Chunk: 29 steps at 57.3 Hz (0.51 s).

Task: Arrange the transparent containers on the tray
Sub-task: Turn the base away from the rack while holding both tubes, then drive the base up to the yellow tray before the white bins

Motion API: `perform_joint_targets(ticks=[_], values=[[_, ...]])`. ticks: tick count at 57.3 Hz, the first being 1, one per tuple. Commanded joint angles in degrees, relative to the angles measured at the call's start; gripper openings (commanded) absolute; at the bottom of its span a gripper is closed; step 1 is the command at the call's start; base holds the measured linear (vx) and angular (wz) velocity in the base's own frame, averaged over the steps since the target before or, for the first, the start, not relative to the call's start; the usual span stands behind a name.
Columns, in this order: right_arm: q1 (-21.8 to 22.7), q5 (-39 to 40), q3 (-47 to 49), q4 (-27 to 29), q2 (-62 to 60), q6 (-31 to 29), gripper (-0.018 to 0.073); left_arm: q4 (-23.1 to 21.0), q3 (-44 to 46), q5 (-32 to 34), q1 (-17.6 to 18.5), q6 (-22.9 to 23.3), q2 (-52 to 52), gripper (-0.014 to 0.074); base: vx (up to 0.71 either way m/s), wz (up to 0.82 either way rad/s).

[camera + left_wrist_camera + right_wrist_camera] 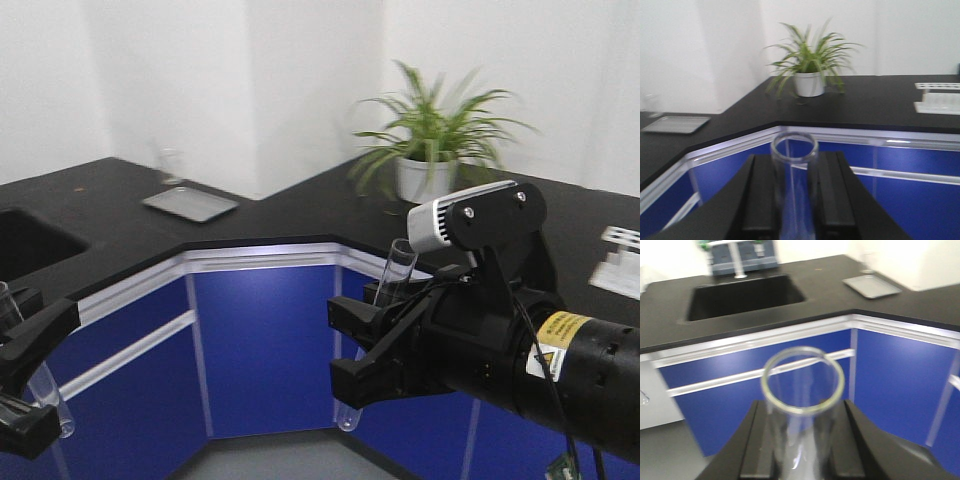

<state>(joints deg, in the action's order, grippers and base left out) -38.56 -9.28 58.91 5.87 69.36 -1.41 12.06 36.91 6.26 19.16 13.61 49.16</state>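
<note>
Items, largest first:

1. Black counter [300, 215] on blue cabinet fronts [265, 340], with a sink [745, 295] that the front and right wrist views show you.
2. Potted plant [430, 140]. It appears in the front and left wrist views, not the right.
3. Right gripper [352, 348], jaws clamped on the right test tube [399, 262]. The tube tilts, rim up, and hangs out in front of the cabinets, not over the counter.
4. Left gripper [33, 385], jaws likewise closed on the left test tube [47, 388], low at the picture's edge.
5. Flat grey tray [190, 204] far back on the counter. It is the task's own tray, so you have a target to aim at.
6. White rack [940, 97]. It is cut off in the front view and plainer from the left wrist.

Hazards, in your judgement:
- Smooth, slim glass may slide in the jaws, and with no counter beneath, a slip would likely break it.
- The two arms face each other, so a careless swing could knock the tubes together.
- Round bottoms will roll once you lay them down.

The wrist views show you each open rim between its fingers. Only the front view shows the tubes' lower ends and how far off the counter they are
</note>
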Motion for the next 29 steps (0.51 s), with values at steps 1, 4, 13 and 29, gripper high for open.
perform_joint_targets(ticks=[1,4,13,29], values=[[0.12,4.73,2.14,-0.29,-1.60,-0.71,0.0135,-0.58,2.07,4.43,0.28,0.26,-0.37,0.0083,-0.03,0.64],[0.12,4.73,2.14,-0.29,-1.60,-0.71,0.0135,-0.58,2.07,4.43,0.28,0.26,-0.37,0.0083,-0.02,0.65],[0.12,4.73,2.14,-0.29,-1.60,-0.71,0.0135,-0.58,2.07,4.43,0.28,0.26,-0.37,0.0083,0.01,0.64],[0.12,4.73,2.14,-0.29,-1.60,-0.71,0.0135,-0.58,2.07,4.43,0.28,0.26,-0.37,0.0083,0.08,0.59]])
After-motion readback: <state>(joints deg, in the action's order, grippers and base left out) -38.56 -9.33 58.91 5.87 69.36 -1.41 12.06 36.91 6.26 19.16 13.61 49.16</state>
